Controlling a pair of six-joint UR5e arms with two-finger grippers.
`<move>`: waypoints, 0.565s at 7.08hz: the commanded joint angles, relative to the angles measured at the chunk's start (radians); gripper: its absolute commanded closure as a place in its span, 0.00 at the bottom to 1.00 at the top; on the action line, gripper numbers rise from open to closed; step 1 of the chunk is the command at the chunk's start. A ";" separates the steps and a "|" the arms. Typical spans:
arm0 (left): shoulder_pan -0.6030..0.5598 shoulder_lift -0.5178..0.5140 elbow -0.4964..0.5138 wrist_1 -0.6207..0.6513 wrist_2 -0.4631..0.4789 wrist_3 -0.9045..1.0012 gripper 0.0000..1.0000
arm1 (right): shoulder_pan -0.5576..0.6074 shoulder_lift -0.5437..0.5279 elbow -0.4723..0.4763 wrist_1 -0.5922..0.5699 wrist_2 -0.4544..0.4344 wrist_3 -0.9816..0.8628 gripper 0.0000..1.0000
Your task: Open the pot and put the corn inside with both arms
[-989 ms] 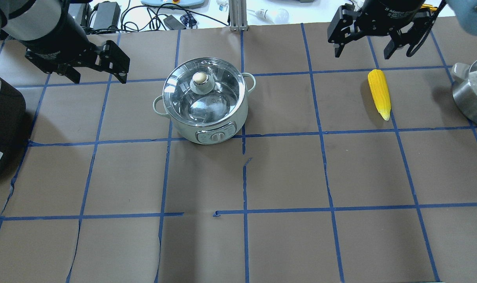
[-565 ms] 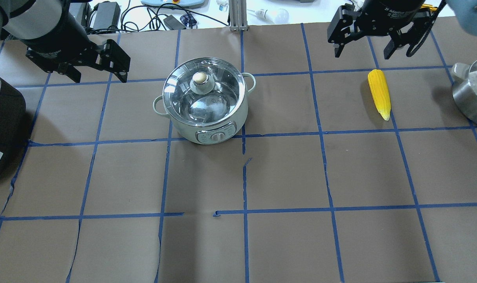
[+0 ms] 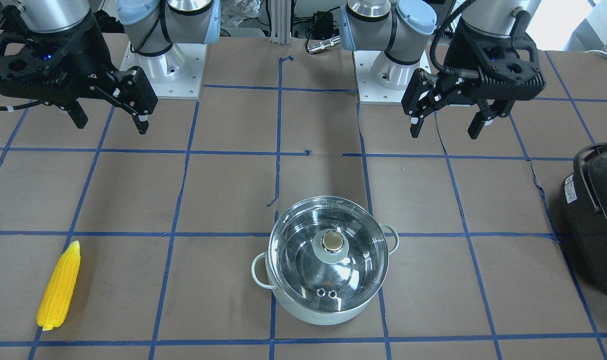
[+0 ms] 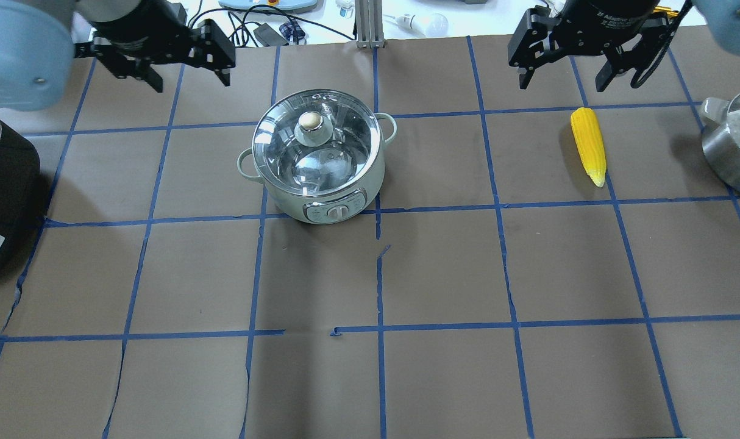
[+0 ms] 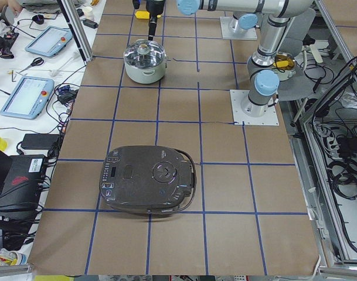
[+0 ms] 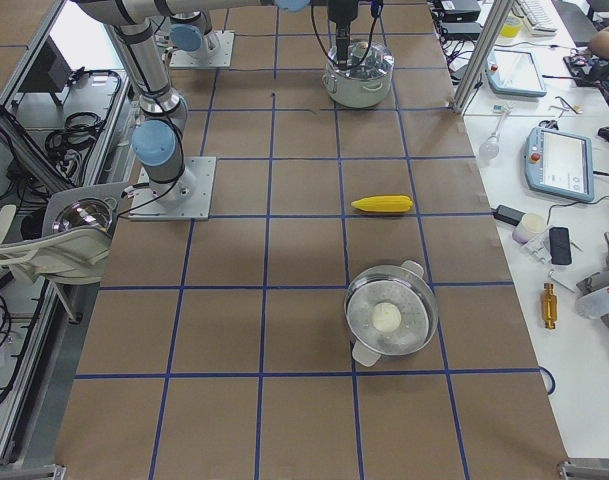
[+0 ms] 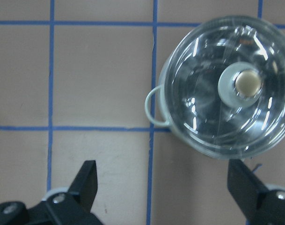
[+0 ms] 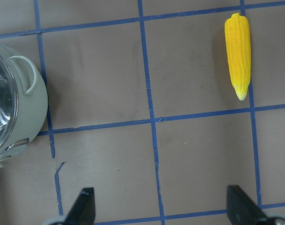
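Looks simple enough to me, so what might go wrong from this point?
The knob on the glass lid is small and rounded; the open left gripper might slip and drop the lid. The corn lies flat and tapers, so it may roll from the open right gripper, or catch on the pot rim.

you're looking at a pale mint-green pot (image 4: 370, 183) with a see-through lid (image 4: 339, 152), shiny steel inside and a beige knob (image 4: 311, 121). the corn (image 4: 588, 145) is bright yellow with neat kernel rows. the table (image 4: 443, 268) is brown paper crossed by a blue tape grid, plus a black appliance (image 4: 4, 183).
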 commanded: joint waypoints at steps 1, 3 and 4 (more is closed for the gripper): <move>-0.091 -0.170 0.031 0.119 -0.003 -0.128 0.00 | 0.000 -0.002 0.001 0.002 -0.001 0.000 0.00; -0.106 -0.265 0.030 0.193 -0.005 -0.036 0.00 | 0.000 -0.002 0.002 0.002 -0.001 0.000 0.00; -0.106 -0.276 0.032 0.196 -0.011 -0.035 0.00 | 0.000 -0.003 0.005 0.002 -0.001 0.002 0.00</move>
